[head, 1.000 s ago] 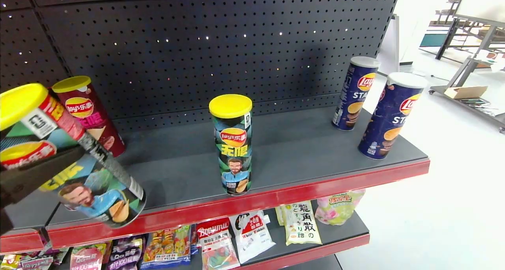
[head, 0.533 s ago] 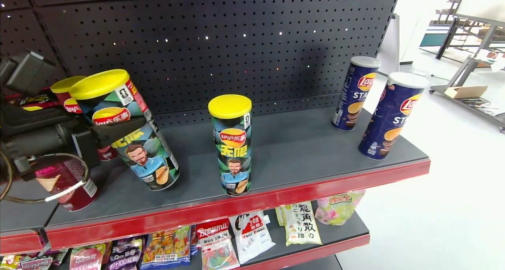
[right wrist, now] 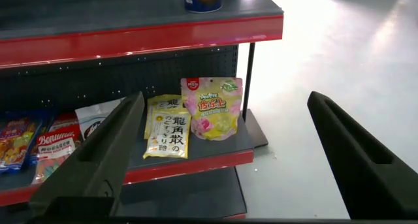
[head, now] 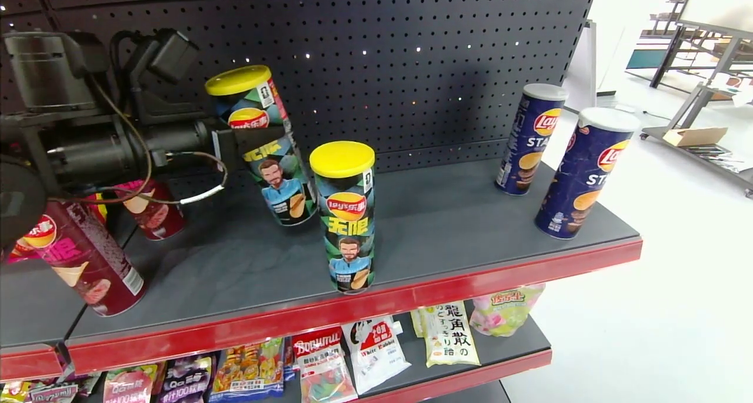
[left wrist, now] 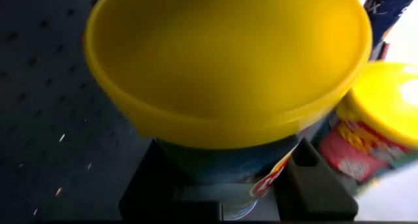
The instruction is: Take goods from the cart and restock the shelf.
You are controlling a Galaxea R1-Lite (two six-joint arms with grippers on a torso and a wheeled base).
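- Left gripper (head: 259, 139) is clamped round the chip can (head: 281, 185), a smooth printed tube with a yellow plastic lid.
- The can leans, lid toward the robot's left, its base low over the shelf (head: 470, 226) just behind the upright matching can (head: 347, 226); whether it touches down can't be told.
- Right gripper (right wrist: 225, 103) hangs well off, spread wide and holding nothing.

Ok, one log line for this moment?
step: can not yet released | left hand: shut on green chip can, tilted, behind upright matching can on grey shelf | right hand: open, empty, facing lower-shelf snack bags
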